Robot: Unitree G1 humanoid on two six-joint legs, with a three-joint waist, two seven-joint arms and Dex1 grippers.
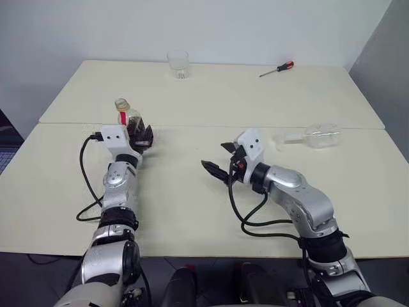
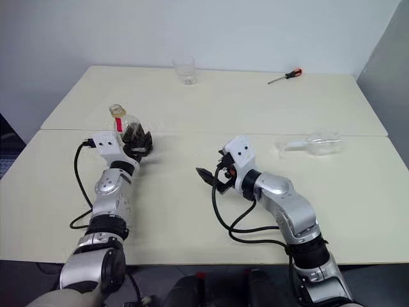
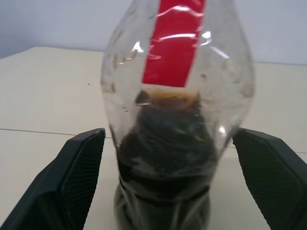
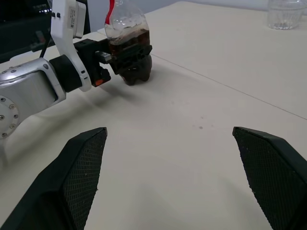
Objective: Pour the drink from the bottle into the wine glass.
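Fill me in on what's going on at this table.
The bottle, upright and partly filled with dark drink, stands between the fingers of the open left gripper, which are clear of it on both sides. The right gripper hangs open over bare table, holding nothing. The wine glass lies on its side off to the right. A tumbler and a screwdriver sit near the far edge.

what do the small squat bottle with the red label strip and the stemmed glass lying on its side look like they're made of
The small squat clear bottle with the red label strip looks like thin glossy plastic: bright highlights, a moulded rounded body and a smudged wall above the dark drink. The clear stemmed wine glass, lying on its side on the cream table, looks like smooth glass or hard clear plastic; which one is hard to tell.
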